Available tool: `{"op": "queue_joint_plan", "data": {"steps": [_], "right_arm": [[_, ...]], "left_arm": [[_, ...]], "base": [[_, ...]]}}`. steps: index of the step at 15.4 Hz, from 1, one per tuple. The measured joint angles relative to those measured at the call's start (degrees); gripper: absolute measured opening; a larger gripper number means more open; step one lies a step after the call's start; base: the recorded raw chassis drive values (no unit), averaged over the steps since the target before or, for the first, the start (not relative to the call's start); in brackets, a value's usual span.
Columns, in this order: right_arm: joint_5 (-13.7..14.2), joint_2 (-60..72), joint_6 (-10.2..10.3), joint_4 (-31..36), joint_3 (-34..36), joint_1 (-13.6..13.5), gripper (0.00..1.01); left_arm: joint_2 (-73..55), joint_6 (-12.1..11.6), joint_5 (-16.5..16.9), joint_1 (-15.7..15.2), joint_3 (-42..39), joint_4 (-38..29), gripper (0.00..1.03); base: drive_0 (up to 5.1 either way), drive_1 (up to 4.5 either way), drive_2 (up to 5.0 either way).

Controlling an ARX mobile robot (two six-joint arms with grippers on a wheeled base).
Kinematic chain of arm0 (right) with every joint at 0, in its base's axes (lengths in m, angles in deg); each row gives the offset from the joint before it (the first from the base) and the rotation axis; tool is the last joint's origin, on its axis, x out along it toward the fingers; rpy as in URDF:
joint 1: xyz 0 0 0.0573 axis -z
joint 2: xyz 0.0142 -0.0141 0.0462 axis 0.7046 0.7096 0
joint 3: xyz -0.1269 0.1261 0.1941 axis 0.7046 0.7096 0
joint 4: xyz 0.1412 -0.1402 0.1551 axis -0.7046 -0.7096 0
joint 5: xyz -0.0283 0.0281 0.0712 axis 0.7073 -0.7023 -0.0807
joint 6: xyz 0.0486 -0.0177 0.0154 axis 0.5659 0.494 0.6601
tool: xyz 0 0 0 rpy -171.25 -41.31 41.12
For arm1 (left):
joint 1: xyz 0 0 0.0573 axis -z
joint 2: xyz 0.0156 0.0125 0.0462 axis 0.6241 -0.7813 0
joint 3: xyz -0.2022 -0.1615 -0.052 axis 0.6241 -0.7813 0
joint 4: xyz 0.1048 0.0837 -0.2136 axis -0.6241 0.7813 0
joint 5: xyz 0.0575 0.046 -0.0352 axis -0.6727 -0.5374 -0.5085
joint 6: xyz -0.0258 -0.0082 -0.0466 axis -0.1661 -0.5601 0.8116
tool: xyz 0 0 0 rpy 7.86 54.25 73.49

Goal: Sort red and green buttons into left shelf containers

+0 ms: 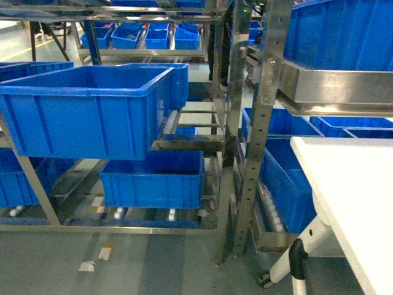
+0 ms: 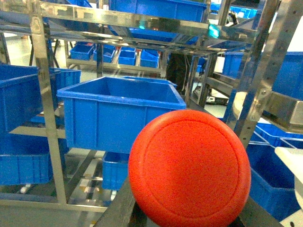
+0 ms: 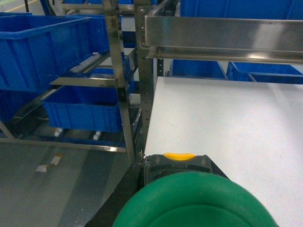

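Observation:
A big round red button (image 2: pixel 189 170) fills the lower left wrist view, and my left gripper (image 2: pixel 189 215) is shut on it, dark fingers (image 2: pixel 118 208) showing at its sides. A round green button (image 3: pixel 194 203) on a grey base with a yellow tab sits in my right gripper (image 3: pixel 189 210), which is shut on it. A large blue container (image 1: pixel 92 117) rests on the left shelf's middle level, with a second container (image 1: pixel 150 178) below it. That upper container (image 2: pixel 118 113) stands ahead of the red button. Neither gripper shows in the head view.
Steel shelf posts (image 1: pixel 236 123) stand between the left rack and a right rack holding more blue bins (image 1: pixel 285 178). A white table (image 1: pixel 350 196) on a wheeled leg is at the right; the right gripper hovers at its near-left edge (image 3: pixel 227 123). Tape scraps (image 1: pixel 95 258) lie on the floor.

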Motion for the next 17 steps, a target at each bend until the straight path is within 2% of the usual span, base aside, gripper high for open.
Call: {"op": "queue_joint_plan", "data": {"steps": [17], "right_arm": [[0.0, 0.0, 0.0, 0.0, 0.0, 0.0, 0.27]], "left_arm": [[0.0, 0.0, 0.0, 0.0, 0.0, 0.0, 0.23]], "base": [[-5.0, 2.37, 2.5]]}}
